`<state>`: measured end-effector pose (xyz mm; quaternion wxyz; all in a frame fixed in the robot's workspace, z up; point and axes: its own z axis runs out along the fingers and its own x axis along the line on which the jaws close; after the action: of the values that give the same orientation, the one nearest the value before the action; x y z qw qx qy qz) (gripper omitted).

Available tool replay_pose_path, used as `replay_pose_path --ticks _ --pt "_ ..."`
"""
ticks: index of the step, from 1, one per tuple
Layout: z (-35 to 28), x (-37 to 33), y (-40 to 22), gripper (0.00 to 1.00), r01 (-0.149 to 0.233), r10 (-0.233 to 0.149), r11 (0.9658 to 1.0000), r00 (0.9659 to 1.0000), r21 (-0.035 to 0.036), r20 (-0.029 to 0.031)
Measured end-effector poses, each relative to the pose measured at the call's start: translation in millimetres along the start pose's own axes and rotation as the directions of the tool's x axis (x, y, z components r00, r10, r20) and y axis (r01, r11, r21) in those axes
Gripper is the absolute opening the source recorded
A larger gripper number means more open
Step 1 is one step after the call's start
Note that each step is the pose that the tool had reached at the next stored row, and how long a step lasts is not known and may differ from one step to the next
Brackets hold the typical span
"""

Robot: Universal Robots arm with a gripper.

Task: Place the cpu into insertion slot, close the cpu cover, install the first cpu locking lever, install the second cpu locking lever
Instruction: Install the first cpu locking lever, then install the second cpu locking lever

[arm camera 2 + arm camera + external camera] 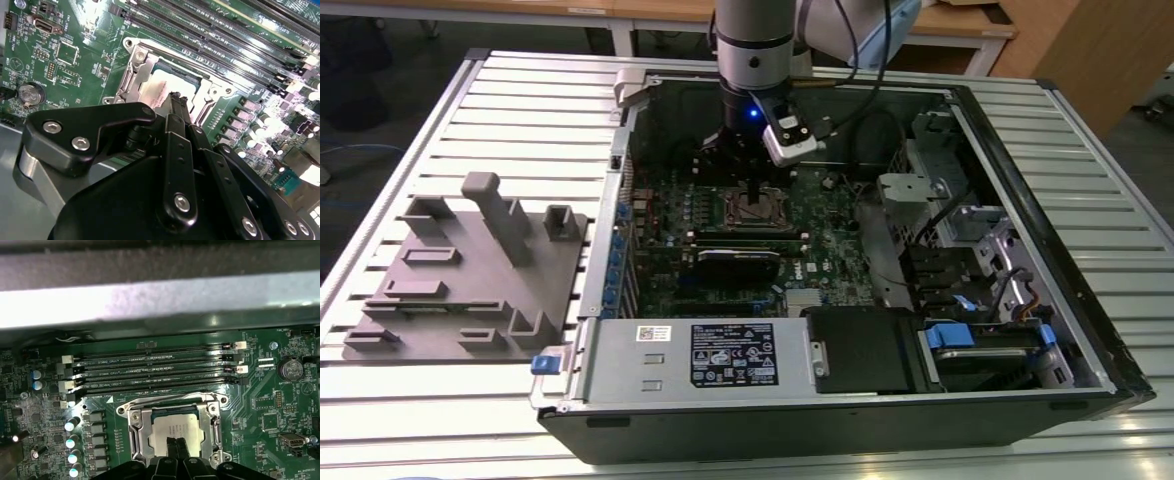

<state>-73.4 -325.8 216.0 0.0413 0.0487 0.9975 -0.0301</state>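
Inside the open computer case, the cpu [175, 427] lies in the insertion slot [754, 210], its silvery top [167, 85] showing through the window of the cpu cover [136, 432]. The cover's grey metal frame [135, 75] lies flat around the chip. My gripper [175, 442] reaches down over the socket [750, 190]. Its two black fingers are shut together with nothing between them, and the tips [177, 100] sit at the chip's near edge, on or just above it. I cannot tell how the locking levers stand.
Long black memory slots [150, 372] run beside the socket, toward the case wall [160, 300]. A black card [740, 262] and the power supply [707, 355] lie nearer the case front. A grey moulded fixture [467, 270] sits on the slatted table at the exterior view's left.
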Motion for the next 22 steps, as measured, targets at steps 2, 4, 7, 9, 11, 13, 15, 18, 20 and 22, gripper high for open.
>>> replay_pose_path --ticks 2,4,7,9,11,13,15,18,20,22 --pt "0.2 -1.0 0.2 0.10 0.000 0.000 1.0000 1.0000 -0.0002 0.0000" --pt "0.3 -2.7 0.3 0.10 0.000 0.000 1.0000 1.0000 -0.0002 0.0000" --pt "0.3 -2.8 0.3 0.10 0.000 0.000 1.0000 1.0000 -0.0002 0.0000" --pt "0.3 -4.0 0.4 0.10 0.000 0.000 1.0000 1.0000 -0.0001 -0.0001" --pt "0.2 -4.1 0.5 0.10 0.000 0.000 1.0000 1.0000 -0.0002 0.0000" --pt "0.0 -4.1 0.4 0.10 0.000 0.000 1.0000 1.0000 -0.0002 0.0000" --pt "-0.5 -4.1 0.4 0.10 0.000 0.000 1.0000 1.0000 -0.0001 0.0000" --pt "-1.1 -4.1 0.3 0.10 0.000 0.000 1.0000 1.0000 0.0000 -0.0001" --pt "-1.2 -4.2 0.4 0.10 0.000 0.000 1.0000 1.0000 -0.0003 0.0000" --pt "-1.5 -4.2 0.3 0.10 0.000 0.000 1.0000 1.0000 -0.0002 0.0000"
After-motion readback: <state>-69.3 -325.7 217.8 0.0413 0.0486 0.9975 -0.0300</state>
